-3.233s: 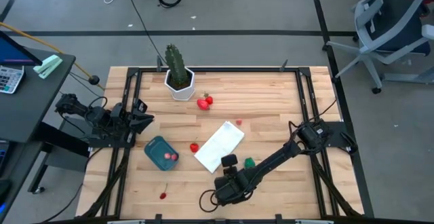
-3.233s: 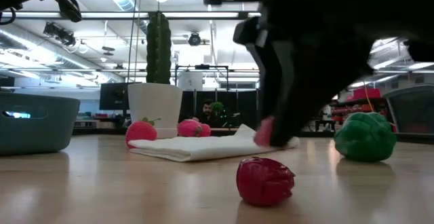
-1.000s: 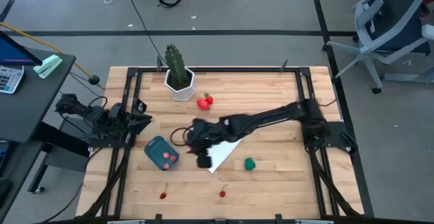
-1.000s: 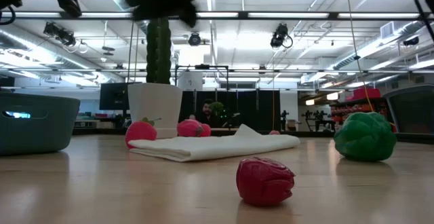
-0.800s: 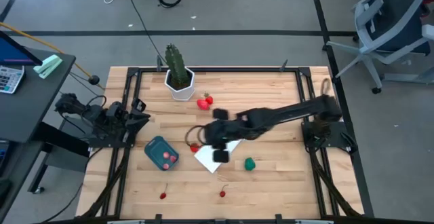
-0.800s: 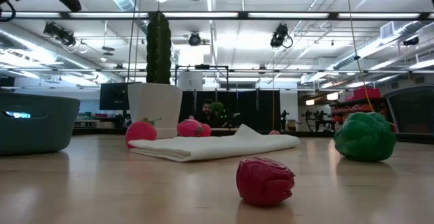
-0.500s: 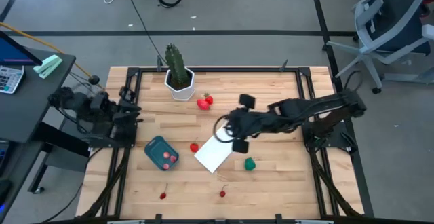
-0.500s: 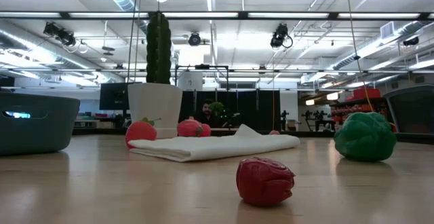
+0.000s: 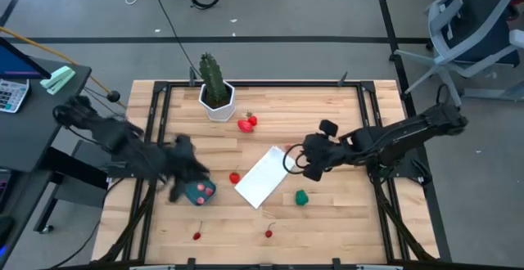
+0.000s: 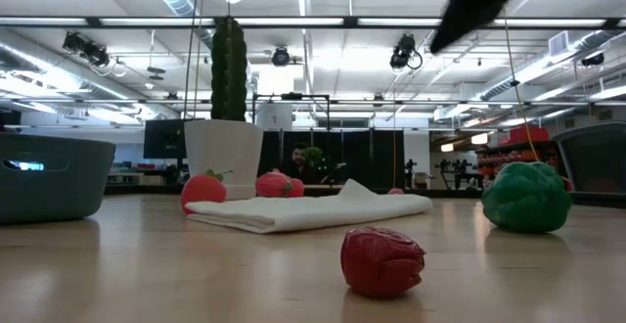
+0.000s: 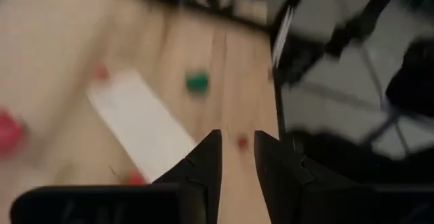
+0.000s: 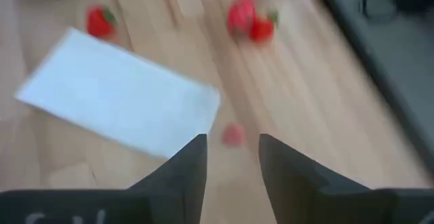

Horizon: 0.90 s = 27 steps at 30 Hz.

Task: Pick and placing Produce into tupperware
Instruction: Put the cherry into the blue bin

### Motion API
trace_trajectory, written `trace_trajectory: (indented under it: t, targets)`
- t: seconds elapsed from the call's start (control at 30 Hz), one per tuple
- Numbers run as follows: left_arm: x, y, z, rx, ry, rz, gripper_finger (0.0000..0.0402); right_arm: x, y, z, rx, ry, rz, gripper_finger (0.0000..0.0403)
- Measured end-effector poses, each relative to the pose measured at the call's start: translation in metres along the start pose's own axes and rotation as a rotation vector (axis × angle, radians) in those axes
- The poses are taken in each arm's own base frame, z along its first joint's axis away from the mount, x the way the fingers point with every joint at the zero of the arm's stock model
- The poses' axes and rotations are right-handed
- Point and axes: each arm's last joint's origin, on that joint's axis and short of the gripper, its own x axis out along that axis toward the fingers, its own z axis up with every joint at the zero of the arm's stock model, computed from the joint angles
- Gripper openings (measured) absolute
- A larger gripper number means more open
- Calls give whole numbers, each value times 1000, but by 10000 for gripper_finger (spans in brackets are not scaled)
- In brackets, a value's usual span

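The teal tupperware (image 9: pixel 195 186) stands near the table's left side with red produce (image 9: pixel 205 191) inside. My left gripper (image 9: pixel 182 174) hovers above its left edge, blurred; its wrist view shows the fingers (image 11: pixel 237 157) open with nothing between. My right gripper (image 9: pixel 296 162) hangs open and empty (image 12: pixel 232 159) above the right end of the white panel (image 9: pixel 264 177). Loose produce lies on the wood: two strawberries (image 9: pixel 247 123), one red piece (image 9: pixel 235 177), a green piece (image 9: pixel 301 196), a pink ball (image 12: pixel 232 134), and two small cherries (image 9: pixel 196 236) (image 9: pixel 268 233).
A cactus in a white hexagonal pot (image 9: pixel 216 98) stands at the back of the table, left of centre. A black frame (image 9: pixel 360 98) borders the wooden top. In the low view a red cherry (image 10: pixel 381 260) lies nearest, the green piece (image 10: pixel 526 198) to its right.
My right gripper has swept from beside the tupperware toward the table's right edge, passing over the white panel, and stayed open. My left arm has swung up from its resting place at the left edge and out toward the tupperware. One more pink piece is now in the tupperware.
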Motion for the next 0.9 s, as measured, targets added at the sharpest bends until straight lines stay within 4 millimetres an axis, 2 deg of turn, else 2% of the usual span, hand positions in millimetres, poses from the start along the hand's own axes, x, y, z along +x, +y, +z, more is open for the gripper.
trace_trajectory:
  t: [0.13, 0.23, 0.43, 0.53, 0.7, 0.9]
  targets:
    - [41, -27, -19, -73, 163, 6, 89, 13, -6, -29, 81, 62, -38, 142]
    - [68, -43, -37, -140, 261, 31, 84, 17, -10, -41, 96, 84, -53, 142]
    - [107, -67, -80, -442, 525, 101, 76, 11, -17, -32, 114, 5, -103, 142]
    - [120, -68, -99, -529, 685, 196, 78, 9, -17, -27, 127, -56, -119, 142]
    - [131, -56, -120, -494, 845, 400, 94, 9, -15, -21, 97, -105, -95, 142]
    - [144, -58, -132, -421, 886, 404, 139, 8, -12, -14, 22, -167, -77, 142]
